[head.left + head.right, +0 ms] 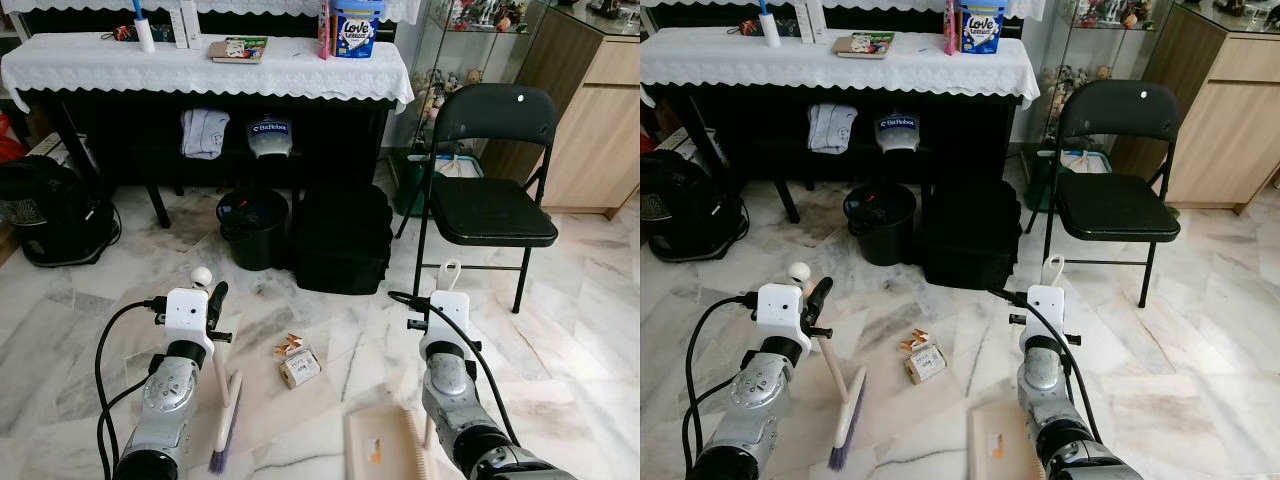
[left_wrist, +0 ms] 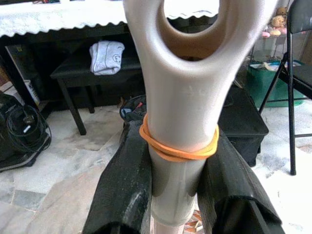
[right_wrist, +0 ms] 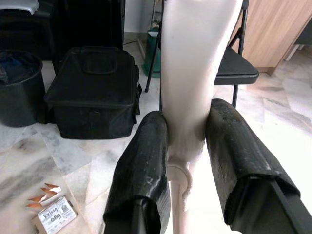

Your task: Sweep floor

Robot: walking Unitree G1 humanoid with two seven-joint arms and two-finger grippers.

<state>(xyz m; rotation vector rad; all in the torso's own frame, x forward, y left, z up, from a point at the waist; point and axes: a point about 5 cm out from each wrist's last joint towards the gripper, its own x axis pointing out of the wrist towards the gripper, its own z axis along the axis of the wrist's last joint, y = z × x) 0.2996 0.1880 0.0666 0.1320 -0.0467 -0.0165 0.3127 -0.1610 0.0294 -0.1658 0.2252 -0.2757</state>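
On the marble floor (image 1: 560, 340), a black bag (image 1: 342, 238) and bin (image 1: 252, 228) stand before the cloth-draped worktop (image 1: 200, 62). The right pincer (image 3: 184, 146) clasps the dustpan (image 1: 385, 445) handle; the left pincer (image 2: 178, 180) grips the brush (image 1: 225, 425). Between them lies a small carton (image 1: 300, 367) beside orange scraps (image 1: 289, 346)

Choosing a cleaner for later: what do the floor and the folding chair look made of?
The floor looks like polished marble or marble-look tile: pale with grey veins, faint seams and a soft sheen. The chair seems to be black-painted metal tubing with a padded seat, probably vinyl, judging by its smooth dull shine.
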